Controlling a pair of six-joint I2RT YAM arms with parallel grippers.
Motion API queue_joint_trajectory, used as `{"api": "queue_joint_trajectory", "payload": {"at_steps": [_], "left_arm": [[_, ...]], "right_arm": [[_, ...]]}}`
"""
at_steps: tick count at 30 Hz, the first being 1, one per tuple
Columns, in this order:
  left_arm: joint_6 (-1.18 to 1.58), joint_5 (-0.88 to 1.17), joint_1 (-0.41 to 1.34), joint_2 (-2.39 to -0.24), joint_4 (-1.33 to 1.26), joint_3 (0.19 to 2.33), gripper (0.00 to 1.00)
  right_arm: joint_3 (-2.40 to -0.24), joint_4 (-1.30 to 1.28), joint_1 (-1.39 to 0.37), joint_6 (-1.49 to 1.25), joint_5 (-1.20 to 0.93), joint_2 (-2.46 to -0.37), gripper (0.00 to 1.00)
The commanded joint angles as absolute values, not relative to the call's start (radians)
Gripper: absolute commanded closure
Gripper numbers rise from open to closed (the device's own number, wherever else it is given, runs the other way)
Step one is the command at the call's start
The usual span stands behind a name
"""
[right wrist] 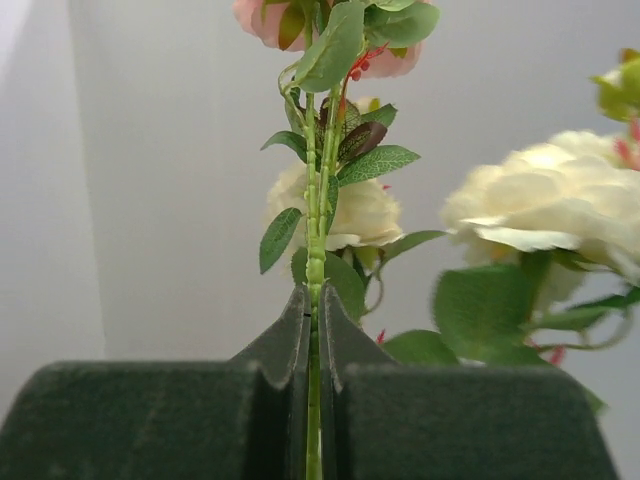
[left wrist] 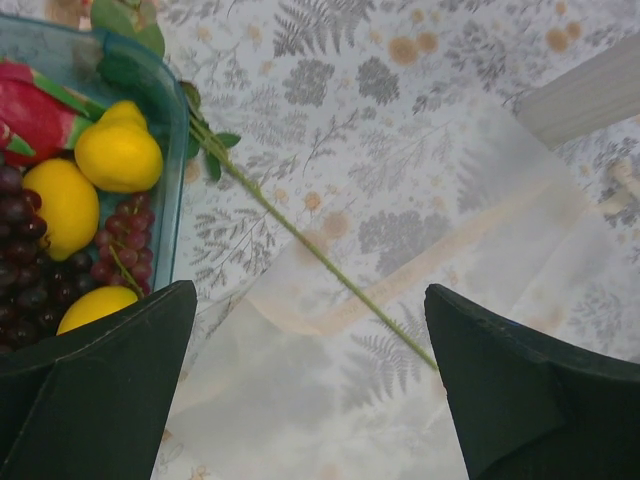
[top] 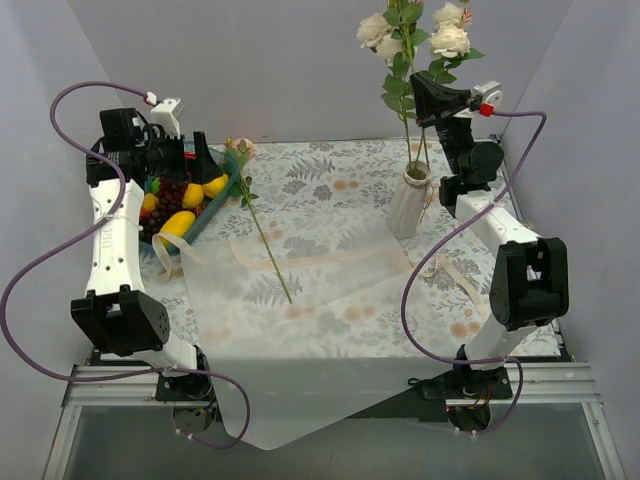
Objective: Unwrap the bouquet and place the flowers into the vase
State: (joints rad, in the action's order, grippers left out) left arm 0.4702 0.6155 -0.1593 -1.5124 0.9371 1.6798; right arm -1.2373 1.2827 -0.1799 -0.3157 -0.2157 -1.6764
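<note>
Spread wide, the left gripper point(left wrist: 310, 295) hangs over the far-left corner of the table point(top: 330, 190), holding nothing. Its wrist camera gives me detail the overhead view shows only small: lemons point(left wrist: 70, 205) and grapes point(left wrist: 120, 250) in the blue tray point(left wrist: 175, 150), and a loose rose stem point(left wrist: 300, 240) running from the tray's edge onto the flattened wrapping paper point(left wrist: 400, 380). Toward the far-right corner the vase point(top: 408, 205) stands upright with flowers point(top: 448, 40) in it. The right gripper point(right wrist: 314, 300) pinches one green stem point(right wrist: 315, 230) above the vase. Only its wrist view shows the pink bloom point(right wrist: 258, 18) atop that stem.

Blue fruit tray point(left wrist: 178, 170), far left
Lemons point(left wrist: 118, 155) and dark grapes point(left wrist: 125, 235) lie inside; floral tablecloth point(top: 330, 190) beneath.
</note>
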Motion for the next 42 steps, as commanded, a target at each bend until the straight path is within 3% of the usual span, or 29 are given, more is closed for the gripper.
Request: {"api": "queue_joint_trajectory", "payload": {"at_steps": [1, 9, 19, 27, 42], "left_arm": [[0.58, 0.698, -0.108, -1.54, 0.888, 1.831, 0.03], [0.669, 0.624, 0.159, -1.611, 0.812, 1.998, 0.04], [0.732, 0.566, 0.371, -1.698, 0.779, 2.229, 0.03], [0.744, 0.59, 0.417, -1.7, 0.772, 2.286, 0.03], [0.73, 0.629, 0.428, -1.637, 0.841, 2.246, 0.02]], "right_arm": [[-1.27, 1.839, -0.253, -0.348, -0.367, -1.566, 0.99], [-1.163, 1.623, -0.426, -0.193, -0.433, -1.339, 0.99], [-1.078, 1.404, -0.65, -0.029, -0.419, -1.25, 0.99], [-1.048, 1.325, -0.748, 0.051, -0.365, -1.265, 0.99], [-1.055, 1.23, -0.755, 0.115, -0.278, -1.342, 0.99]]}}
